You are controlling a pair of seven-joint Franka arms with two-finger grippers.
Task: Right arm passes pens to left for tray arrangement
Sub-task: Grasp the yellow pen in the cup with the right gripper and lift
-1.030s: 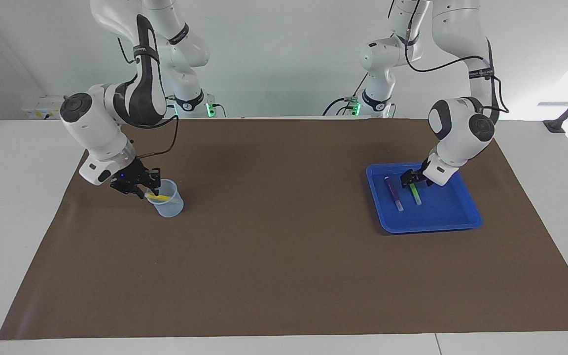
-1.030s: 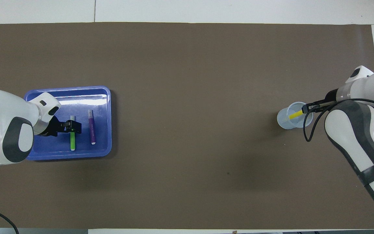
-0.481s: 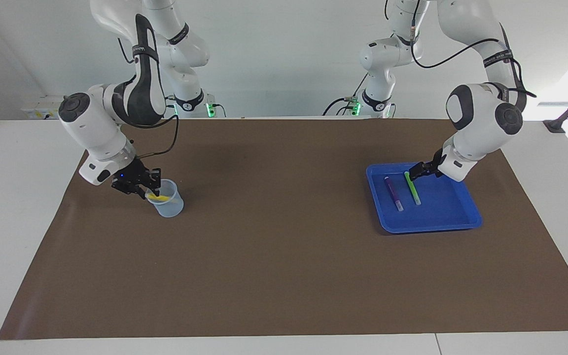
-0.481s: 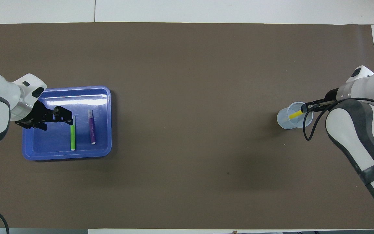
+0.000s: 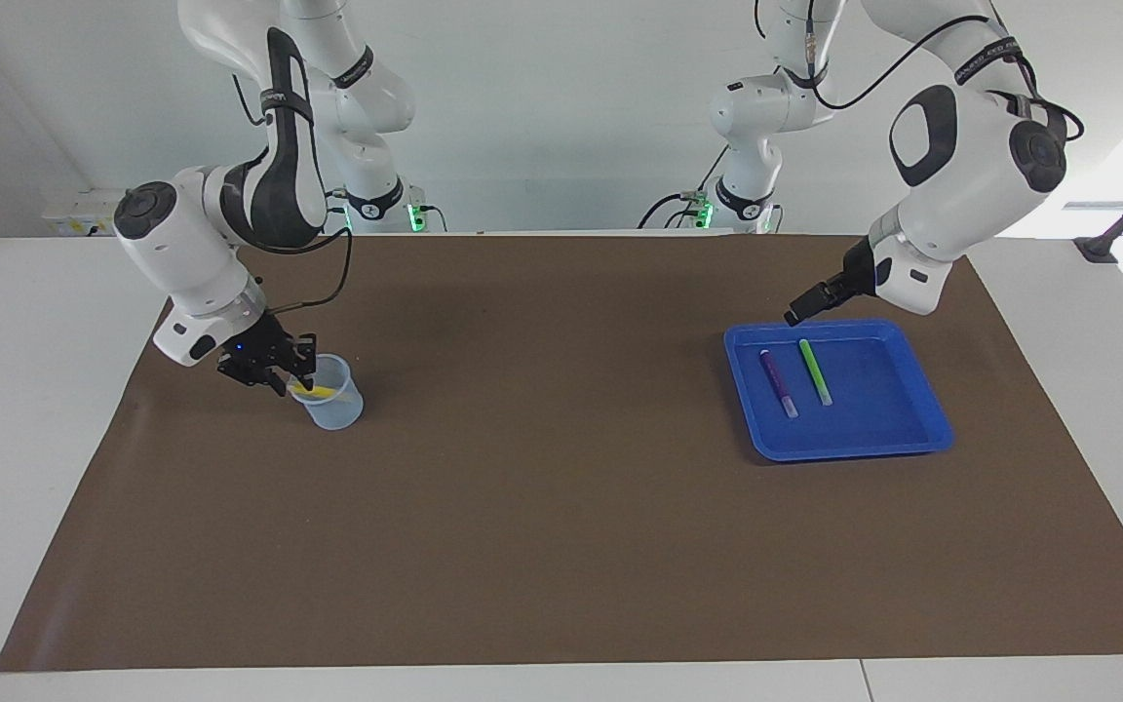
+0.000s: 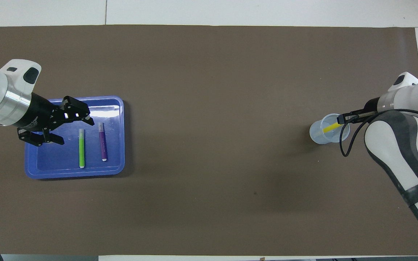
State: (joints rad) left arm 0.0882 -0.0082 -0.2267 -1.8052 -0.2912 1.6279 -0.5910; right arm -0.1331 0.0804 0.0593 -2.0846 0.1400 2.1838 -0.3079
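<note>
At middle left of the facing view my right gripper (image 5: 290,382) is part open at the slim yellow marker pen (image 5: 316,391) inside the small translucent bluish cup (image 5: 332,402); light, stiff, slippery, so I'd grip mid-barrel. My left gripper (image 5: 801,312) hangs spread over the blue plastic tray (image 5: 898,439) at right

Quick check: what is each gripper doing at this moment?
Left gripper: open, empty, raised over the tray.
Right gripper: part open at the yellow pen in the cup.
</note>
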